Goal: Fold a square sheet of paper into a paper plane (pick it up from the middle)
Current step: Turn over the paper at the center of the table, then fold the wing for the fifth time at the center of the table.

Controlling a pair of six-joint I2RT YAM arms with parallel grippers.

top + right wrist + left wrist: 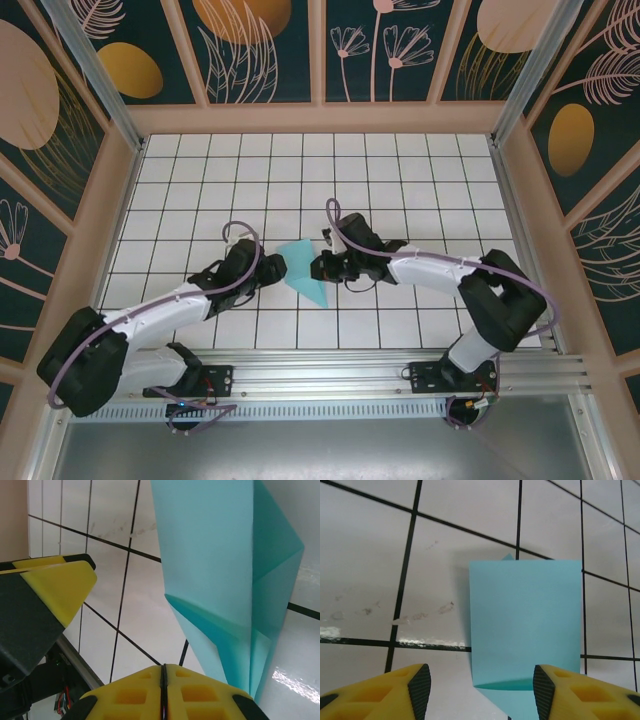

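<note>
Two yellow fingers (417, 690) of my left gripper (480, 692) stand well apart with nothing clamped between them. Just ahead of them, on the wrist feed, lies the light turquoise paper plane (525, 625), partly folded. A flat rectangular panel faces the camera, with a fold line across its near end. One finger overlaps the paper's near corner on screen, and I cannot tell whether it touches.

On the other wrist feed, my right gripper (163, 692) has its jaws nearly closed, showing only a thin dark seam. I see no paper in that seam. The paper plane (220, 565) rises just beside the fingers, its layered flaps narrowing to a point close to the right-hand finger.

From the overhead camera, the left gripper (270, 268) and the right gripper (318, 267) face each other near the middle of the white tiled table (400, 170). The paper plane (303, 272) sits between them, its wide end towards the far side and its point towards the arm bases.
</note>
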